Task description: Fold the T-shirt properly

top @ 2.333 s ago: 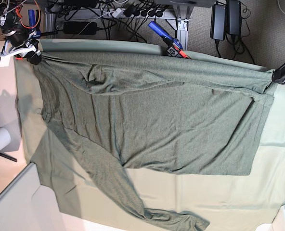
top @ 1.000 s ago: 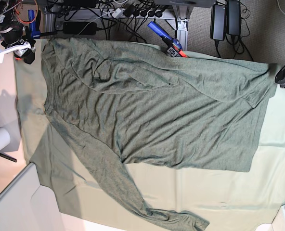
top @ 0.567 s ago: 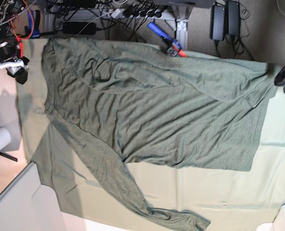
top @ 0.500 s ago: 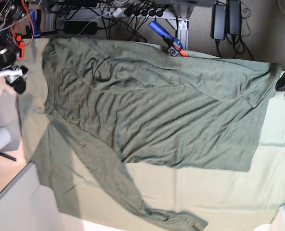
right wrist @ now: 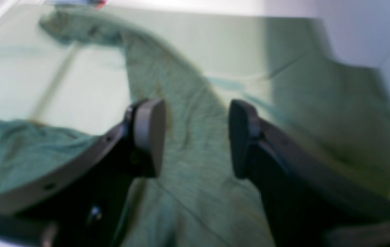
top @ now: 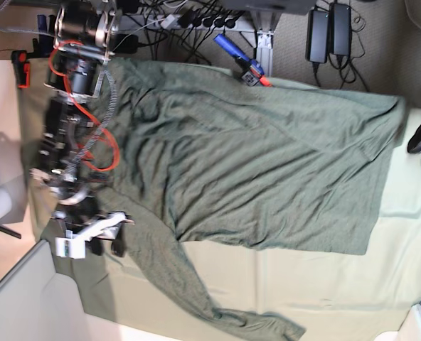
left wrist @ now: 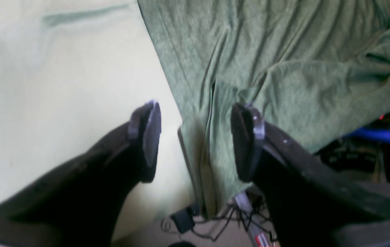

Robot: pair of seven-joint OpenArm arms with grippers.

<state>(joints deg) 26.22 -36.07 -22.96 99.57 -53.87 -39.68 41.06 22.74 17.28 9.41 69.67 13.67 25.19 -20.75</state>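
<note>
Both hands gape, holding nothing: left hand [left wrist: 195, 140] over the T-shirt [top: 267, 163] corner, right hand [right wrist: 196, 137] above its sleeve.

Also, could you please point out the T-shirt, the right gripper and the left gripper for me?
T-shirt [top: 267, 163], base view, middle of the body panel.
Right gripper [right wrist: 196, 137], right wrist view, gap between the open fingertips.
Left gripper [left wrist: 195, 140], left wrist view, gap between the open fingertips.

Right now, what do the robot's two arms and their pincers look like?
Both pincers, left pincer and right pincer, have dark, curved fingers ending in flat oval pads. In the base view the right arm is dark metal wrapped in orange cable, with a white part near its wrist.
</note>
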